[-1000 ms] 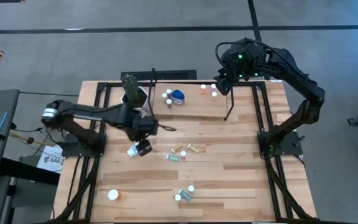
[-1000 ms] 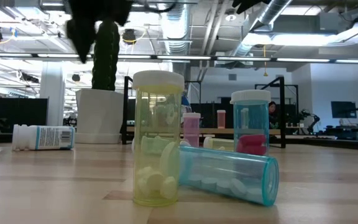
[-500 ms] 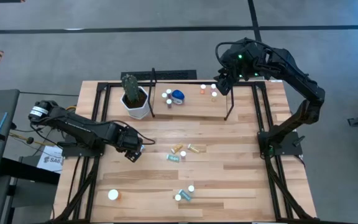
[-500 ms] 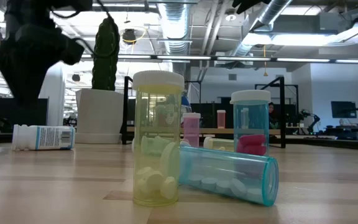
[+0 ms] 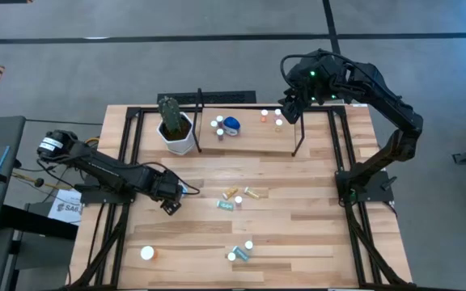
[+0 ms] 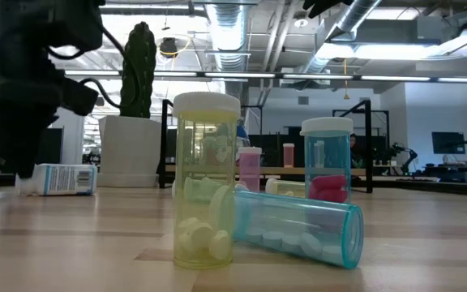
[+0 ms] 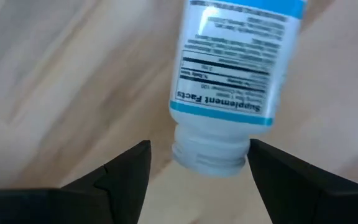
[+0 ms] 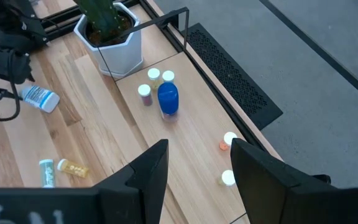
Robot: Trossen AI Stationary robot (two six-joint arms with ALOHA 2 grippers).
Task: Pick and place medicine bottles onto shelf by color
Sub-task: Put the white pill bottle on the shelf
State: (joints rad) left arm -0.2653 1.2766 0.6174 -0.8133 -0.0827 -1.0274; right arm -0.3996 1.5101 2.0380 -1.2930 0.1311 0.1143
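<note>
While the right pincer [image 5: 291, 107] hangs above the far right end of the shelf [image 5: 249, 137] with its fingers parted and nothing between them, the left pincer [image 5: 176, 198] sits low over the left half of the counter [image 5: 298, 218], released. Its two dark fingers [image 7: 126, 171] straddle the white cap end of a fallen white bottle with a blue-edged label [image 7: 232, 81], which lies on its side on the wood; no grip shows.

On the shelf stand a rounded blue bottle [image 5: 231, 125] with small white-capped ones just beside it, and three more white-capped bottles [image 5: 272, 117] near the right end. A white pot with a cactus [image 5: 175, 129] stands at the shelf's left end.

Mid-counter lie teal and amber bottles [image 5: 237, 196]. Near the front edge are a teal pair [image 5: 241, 252] and, toward the front left corner, an orange bottle [image 5: 147, 254].
</note>
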